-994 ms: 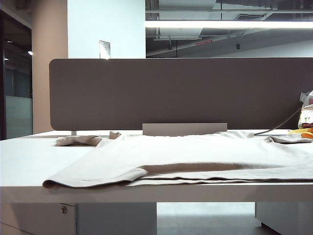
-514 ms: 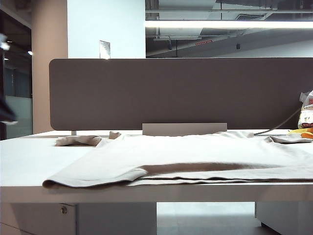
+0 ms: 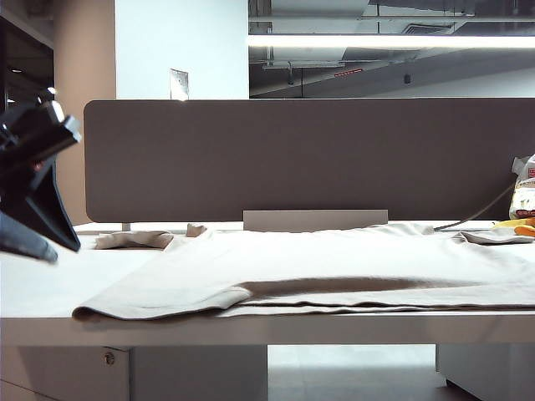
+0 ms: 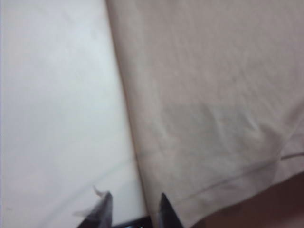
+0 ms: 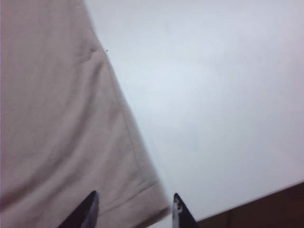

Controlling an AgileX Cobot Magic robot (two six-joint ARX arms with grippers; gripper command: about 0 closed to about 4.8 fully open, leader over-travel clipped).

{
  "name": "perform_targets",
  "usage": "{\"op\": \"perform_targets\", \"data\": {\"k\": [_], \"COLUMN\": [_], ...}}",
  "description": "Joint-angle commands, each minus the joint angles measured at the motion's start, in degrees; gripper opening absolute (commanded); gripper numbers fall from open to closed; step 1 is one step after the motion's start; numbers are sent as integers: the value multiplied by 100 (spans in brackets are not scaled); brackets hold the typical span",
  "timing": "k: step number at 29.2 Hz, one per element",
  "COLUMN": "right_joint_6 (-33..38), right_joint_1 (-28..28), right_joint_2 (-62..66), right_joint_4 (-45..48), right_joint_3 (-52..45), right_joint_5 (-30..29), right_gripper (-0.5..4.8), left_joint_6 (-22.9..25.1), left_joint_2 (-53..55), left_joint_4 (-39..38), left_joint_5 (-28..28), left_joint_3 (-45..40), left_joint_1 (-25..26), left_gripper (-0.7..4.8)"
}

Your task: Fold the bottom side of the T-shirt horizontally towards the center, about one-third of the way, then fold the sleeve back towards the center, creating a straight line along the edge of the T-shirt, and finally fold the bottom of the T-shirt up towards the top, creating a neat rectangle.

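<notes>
Left claw (image 4: 132,209) and right claw (image 5: 135,209), both parted and empty, above the T-shirt (image 3: 334,267) edges on the counter (image 3: 42,284).

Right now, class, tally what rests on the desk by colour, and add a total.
Beige: 1, the T-shirt
Yellow-orange: 1, a small item at the far right edge
White with red print: 1, a bag behind it
Grey: 1, a cable
Total: 4
</notes>
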Motion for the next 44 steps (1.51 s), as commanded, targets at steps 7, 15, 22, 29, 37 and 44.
{"op": "perform_targets", "data": {"k": [7,15,22,29,37,44], "right_joint_6": [-4,-142,-151,-170,-168,-166], "right_joint_1": [-214,-214,-203,-188,-188,-184], "right_joint_2": [702,1178,1316,1316,1530,2041], "right_joint_4": [111,129,275,404,503,575], "right_joint_3": [31,33,33,33,33,33], "right_joint_5": [-433,-450,-503,-562,-763,-925], "right_gripper": [224,258,258,259,285,284], "left_joint_6": [-155,-275,-282,-385,-382,-385], "left_joint_2": [459,494,549,901,1034,1043], "left_joint_4": [192,133,35,50,52,55], "left_joint_5": [732,1016,1023,1217,1215,1191], "left_joint_3": [136,136,136,133,133,133], "left_joint_1": [-7,-7,-7,-7,-7,-7], "left_gripper": [130,191,192,193,249,247]}}
